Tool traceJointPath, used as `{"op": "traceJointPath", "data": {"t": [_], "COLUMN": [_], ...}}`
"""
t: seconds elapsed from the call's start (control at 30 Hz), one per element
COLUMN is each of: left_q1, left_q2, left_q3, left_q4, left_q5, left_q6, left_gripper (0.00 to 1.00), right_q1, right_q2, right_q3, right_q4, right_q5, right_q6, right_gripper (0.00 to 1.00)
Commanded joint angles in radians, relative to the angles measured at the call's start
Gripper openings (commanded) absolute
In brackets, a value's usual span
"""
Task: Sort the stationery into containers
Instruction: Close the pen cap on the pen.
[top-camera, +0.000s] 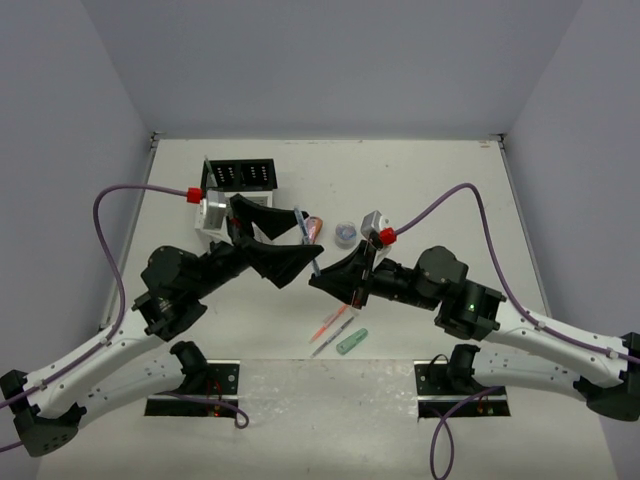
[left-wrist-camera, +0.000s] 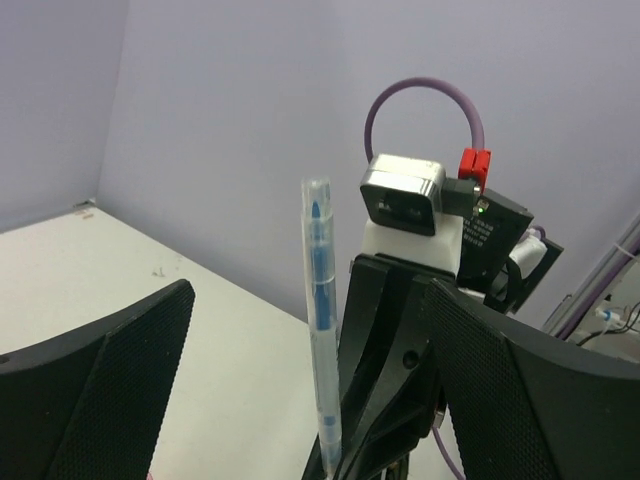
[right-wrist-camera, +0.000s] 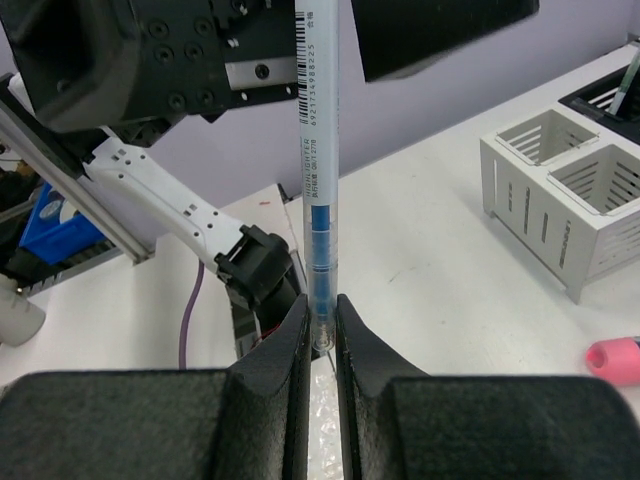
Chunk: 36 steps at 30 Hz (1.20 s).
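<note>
Showing a blue pen (right-wrist-camera: 318, 200) clamped at its end by the right gripper (right-wrist-camera: 320, 318); the left gripper (left-wrist-camera: 312, 300), spread wide around it, should be closed squarely before release.

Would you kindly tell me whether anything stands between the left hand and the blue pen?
Nothing visible does: the blue pen, clamped upright in the right hand, stands inside the open gap of the left hand.
</note>
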<state>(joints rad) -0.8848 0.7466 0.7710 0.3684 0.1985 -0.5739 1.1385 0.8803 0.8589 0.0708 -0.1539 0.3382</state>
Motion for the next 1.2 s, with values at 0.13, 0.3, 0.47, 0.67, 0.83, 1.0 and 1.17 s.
{"op": "traceJointPath", "data": {"t": [0.13,0.3,0.47,0.67,0.83,1.0,1.17], "left_q1": [-0.002,-0.002,-0.002,-0.003,-0.002,-0.016,-0.031], "left_q2": [0.022,0.018,0.034,0.057,0.067,0.045,0.016], "left_q3": [0.077,0.048,0.026,-0.035,-0.114,-0.196,-0.262], "left_q4": [-0.003,0.023,0.038,0.071,0.114,0.166,0.191], "left_q5": [-0.033,-0.015,0.021,0.067,0.124,0.154,0.131], "left_q6": [0.053,0.034,0.01,-0.046,-0.108,-0.124,-0.118], "left_gripper": [0.75,0.51,0.2,0.0,0.0,0.0,0.0], "right_q1": [0.001,0.003,0.001,0.003,-0.006,-0.054,-0.09], "right_q2": [-0.001,-0.004,0.001,-0.003,-0.001,0.027,0.066], "right_q3": [0.021,0.038,0.066,0.104,0.143,0.2,0.262], "right_q4": [0.018,0.006,-0.01,-0.007,0.018,0.035,0.058], "right_q5": [-0.034,-0.027,-0.024,0.015,0.09,0.084,0.066], "right_q6": [-0.021,-0.03,-0.048,-0.094,-0.163,-0.15,-0.131], "right_gripper": [0.0,0.0,0.0,0.0,0.0,0.0,0.0]}}
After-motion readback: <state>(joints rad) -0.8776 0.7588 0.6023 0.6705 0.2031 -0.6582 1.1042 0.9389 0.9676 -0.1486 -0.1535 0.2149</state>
